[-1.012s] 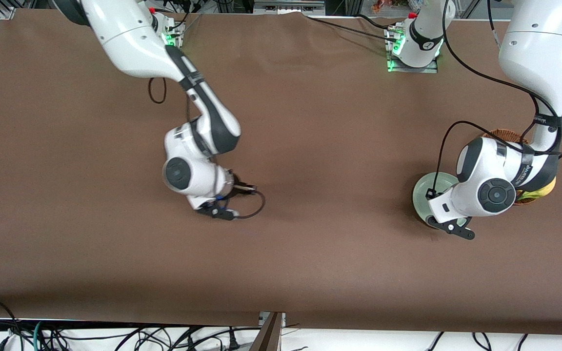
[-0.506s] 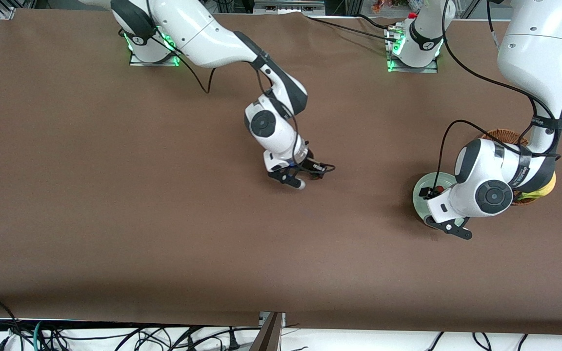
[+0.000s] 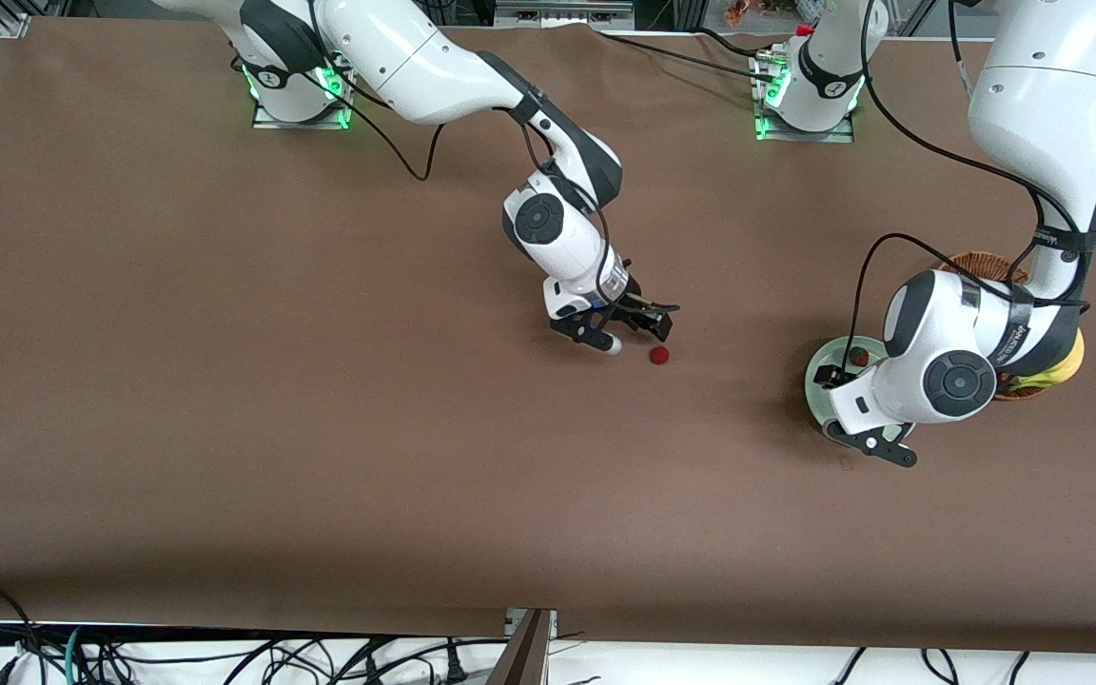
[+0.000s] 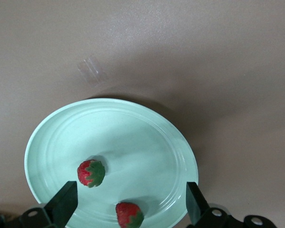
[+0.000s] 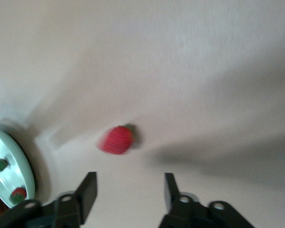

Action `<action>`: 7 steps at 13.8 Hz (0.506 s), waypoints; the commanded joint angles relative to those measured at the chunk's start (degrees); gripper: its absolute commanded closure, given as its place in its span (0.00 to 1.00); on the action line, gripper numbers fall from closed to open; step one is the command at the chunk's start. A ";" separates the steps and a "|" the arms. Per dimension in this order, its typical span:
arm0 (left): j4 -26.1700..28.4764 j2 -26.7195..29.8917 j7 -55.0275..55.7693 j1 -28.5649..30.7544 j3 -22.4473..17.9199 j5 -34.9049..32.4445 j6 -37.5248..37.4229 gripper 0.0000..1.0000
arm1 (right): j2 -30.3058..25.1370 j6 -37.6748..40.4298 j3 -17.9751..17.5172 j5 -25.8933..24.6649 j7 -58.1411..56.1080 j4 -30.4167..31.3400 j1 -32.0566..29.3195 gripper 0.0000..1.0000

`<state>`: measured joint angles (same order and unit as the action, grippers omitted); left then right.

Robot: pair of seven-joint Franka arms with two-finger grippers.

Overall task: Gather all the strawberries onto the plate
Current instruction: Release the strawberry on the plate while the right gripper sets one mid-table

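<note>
The mint-green plate point(image 3: 815, 377) lies toward the left arm's end of the table. Two strawberries point(image 4: 90, 173) point(image 4: 129, 214) rest in the plate point(image 4: 133, 133); in the front view only one of them point(image 3: 858, 358) shows. My left gripper point(image 3: 831, 401) hovers open over the plate, its fingers point(image 4: 61, 202) wide apart and empty. A third strawberry point(image 3: 659, 355) lies on the bare table between my right gripper point(image 3: 638, 338) and the plate. In the right wrist view that berry point(image 5: 117, 139) sits just ahead of the open, empty right gripper point(image 5: 129, 183).
A brown wicker basket point(image 3: 984, 261) stands beside the plate, mostly hidden under the left arm, with something yellow point(image 3: 1067, 365) at its edge. The plate's rim point(image 5: 23, 164) shows at the edge of the right wrist view. A brown cloth covers the table.
The right arm swung from its own end of the table toward the plate. Its gripper opened and the strawberry now lies on the table. The left gripper opened over the plate.
</note>
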<state>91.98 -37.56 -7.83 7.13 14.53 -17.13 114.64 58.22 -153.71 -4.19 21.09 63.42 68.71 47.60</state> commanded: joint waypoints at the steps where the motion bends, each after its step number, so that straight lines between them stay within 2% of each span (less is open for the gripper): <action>1: 0.31 0.55 0.09 -0.19 0.85 -0.54 -0.64 0.00 | -0.38 7.52 3.91 0.36 -0.13 -3.22 -0.14 0.00; 4: 1.01 0.90 2.54 -0.45 3.04 2.01 -0.73 0.00 | -4.06 22.18 7.17 0.36 -5.72 -6.40 -3.73 0.00; 7: 0.92 0.82 12.98 -0.89 6.99 5.60 -0.21 0.00 | -8.90 36.25 7.88 0.27 -18.12 -6.40 -10.32 0.00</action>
<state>92.13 -37.56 -0.81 6.70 19.42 -13.91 114.46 52.83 -125.02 4.13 21.07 52.25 61.34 41.32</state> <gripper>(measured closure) 0.000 0.000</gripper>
